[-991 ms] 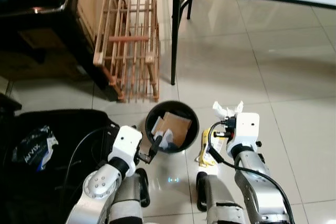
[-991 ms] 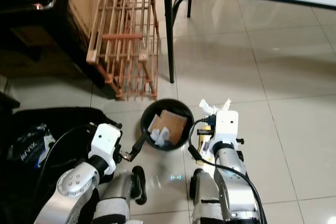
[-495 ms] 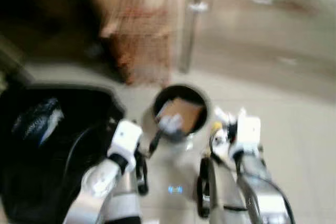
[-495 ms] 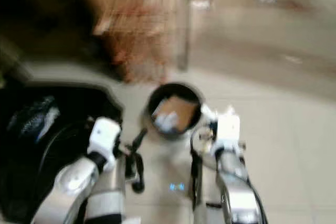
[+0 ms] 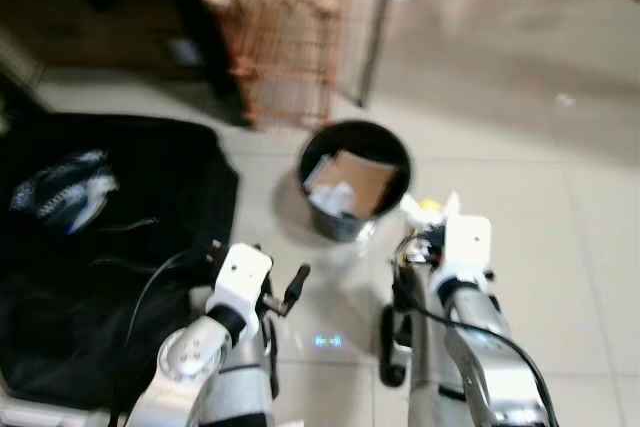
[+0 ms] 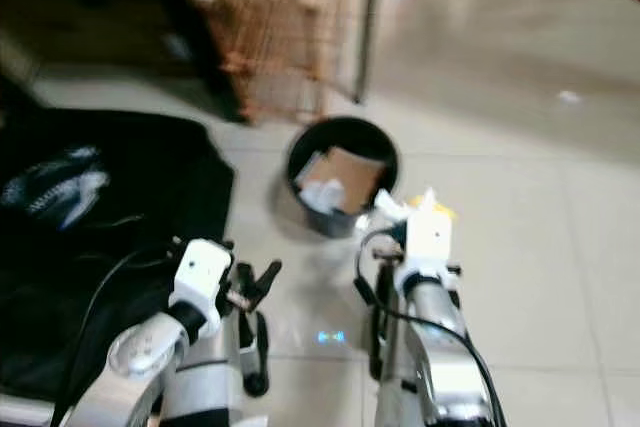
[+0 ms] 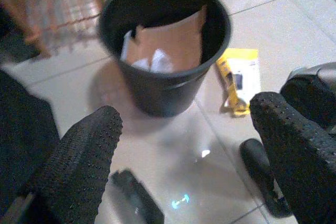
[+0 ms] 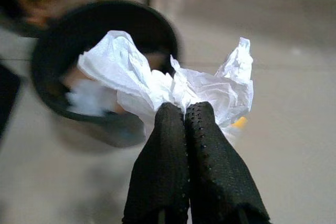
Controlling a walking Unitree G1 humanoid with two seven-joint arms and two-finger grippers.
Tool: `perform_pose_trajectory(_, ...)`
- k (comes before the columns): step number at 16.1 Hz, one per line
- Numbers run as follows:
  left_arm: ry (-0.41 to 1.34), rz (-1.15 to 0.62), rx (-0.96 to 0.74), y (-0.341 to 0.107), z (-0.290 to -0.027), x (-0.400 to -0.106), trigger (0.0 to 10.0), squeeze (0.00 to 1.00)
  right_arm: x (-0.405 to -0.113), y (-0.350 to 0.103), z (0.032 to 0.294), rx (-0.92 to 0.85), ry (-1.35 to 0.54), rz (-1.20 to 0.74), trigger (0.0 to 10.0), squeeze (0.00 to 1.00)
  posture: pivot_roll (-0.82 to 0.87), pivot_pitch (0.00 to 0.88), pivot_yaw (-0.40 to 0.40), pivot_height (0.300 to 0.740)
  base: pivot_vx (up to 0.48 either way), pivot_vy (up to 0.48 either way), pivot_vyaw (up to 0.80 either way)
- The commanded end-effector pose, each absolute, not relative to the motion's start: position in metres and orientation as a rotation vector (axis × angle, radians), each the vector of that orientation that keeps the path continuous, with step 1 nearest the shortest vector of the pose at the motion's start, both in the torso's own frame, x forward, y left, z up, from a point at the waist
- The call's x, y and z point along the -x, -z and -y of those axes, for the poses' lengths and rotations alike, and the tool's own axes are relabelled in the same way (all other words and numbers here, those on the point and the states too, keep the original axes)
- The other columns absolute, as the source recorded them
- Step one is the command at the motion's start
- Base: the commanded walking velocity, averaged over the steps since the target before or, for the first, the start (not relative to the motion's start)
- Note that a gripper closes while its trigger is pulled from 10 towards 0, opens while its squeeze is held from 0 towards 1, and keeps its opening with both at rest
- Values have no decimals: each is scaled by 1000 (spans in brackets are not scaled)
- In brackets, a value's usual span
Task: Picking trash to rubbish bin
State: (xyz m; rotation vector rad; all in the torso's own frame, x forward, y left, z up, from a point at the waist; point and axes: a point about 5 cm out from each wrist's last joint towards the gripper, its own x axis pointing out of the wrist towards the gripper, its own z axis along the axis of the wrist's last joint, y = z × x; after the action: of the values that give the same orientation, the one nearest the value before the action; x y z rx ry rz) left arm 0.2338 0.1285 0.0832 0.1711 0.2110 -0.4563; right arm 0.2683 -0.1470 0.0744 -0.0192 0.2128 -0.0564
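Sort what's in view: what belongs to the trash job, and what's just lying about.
Job:
- tissue, pinched in the right gripper
- bin, holding cardboard
- yellow packet on the floor beside the bin

Lying about:
- black bag
- wooden rack
- left gripper, jaws open, holding nothing

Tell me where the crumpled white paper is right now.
The crumpled white paper is pinched in the right gripper, just right of the black rubbish bin.

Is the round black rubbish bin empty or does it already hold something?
Not empty. The round black rubbish bin stands upright on the floor and holds a brown cardboard piece and white crumpled paper.
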Motion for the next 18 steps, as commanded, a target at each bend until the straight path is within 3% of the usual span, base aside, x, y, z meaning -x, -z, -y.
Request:
perform_pose_trajectory(1, 465, -226, -170, -81, -129, -229, 10000, 0, -265, -71, 147, 23, 63, -228, 0, 0, 44, 403, 57, 560, 0, 0, 0)
perform_pose_trajectory(10, 533, -211, -174, -85, -133, -224, 10000, 0, -268, -71, 152, 28, 77, -221, 0, 0, 55, 418, 63, 560, 0, 0, 0)
perform_pose_trajectory(13, 598, -194, -189, -93, -149, -226, 10000, 0, -272, -72, 157, 38, 76, -221, 0, 0, 62, 434, 57, 560, 0, 0, 0)
perform_pose_trajectory(18, 680, -173, -127, -104, -141, -234, 10000, 0, -278, -75, 163, 49, 81, -213, 0, 0, 59, 446, 57, 560, 0, 0, 0)
